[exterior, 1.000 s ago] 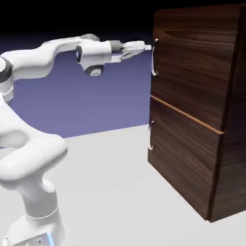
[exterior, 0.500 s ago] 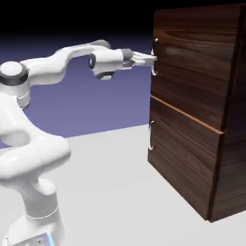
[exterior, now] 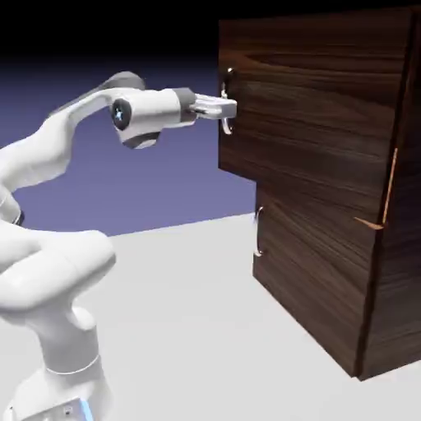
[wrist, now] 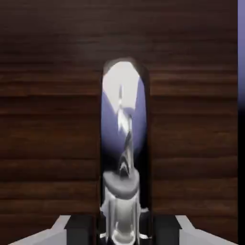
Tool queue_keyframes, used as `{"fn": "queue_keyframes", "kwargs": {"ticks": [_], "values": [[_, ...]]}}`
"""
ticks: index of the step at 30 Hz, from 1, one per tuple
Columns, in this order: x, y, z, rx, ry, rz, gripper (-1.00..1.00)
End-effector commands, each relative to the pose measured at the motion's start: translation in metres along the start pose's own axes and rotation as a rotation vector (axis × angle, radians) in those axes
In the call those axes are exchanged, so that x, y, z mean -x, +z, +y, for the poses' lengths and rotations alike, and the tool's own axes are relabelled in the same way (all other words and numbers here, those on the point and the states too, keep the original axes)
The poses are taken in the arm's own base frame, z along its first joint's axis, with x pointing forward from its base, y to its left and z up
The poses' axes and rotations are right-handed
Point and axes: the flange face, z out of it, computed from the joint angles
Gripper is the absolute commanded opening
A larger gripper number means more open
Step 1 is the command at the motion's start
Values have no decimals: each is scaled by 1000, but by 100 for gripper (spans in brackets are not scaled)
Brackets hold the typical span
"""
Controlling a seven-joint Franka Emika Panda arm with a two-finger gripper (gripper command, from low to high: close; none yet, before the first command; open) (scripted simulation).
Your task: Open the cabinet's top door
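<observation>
We see one cabinet [exterior: 345,205] on the worktop [exterior: 205,312], dark walnut grain with orange edge trim, and its inside is hidden from us. We count two stacked doors and two silver handles: the top door [exterior: 304,115] stands swung out past the lower door [exterior: 312,271]. The fingers [exterior: 225,107] are pinching the top door's curved handle [wrist: 123,143], which fills the hand view's middle.
</observation>
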Motion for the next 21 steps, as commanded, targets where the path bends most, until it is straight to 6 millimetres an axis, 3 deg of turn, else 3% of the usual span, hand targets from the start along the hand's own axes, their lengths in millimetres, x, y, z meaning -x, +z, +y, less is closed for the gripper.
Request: {"fn": "queue_keyframes", "kwargs": {"ticks": [1,13,21], "values": [[2,-8,-2,16,2,15,-100],[40,-113,-41,200,2,198,-100],[66,-160,-67,294,4,288,-100]]}}
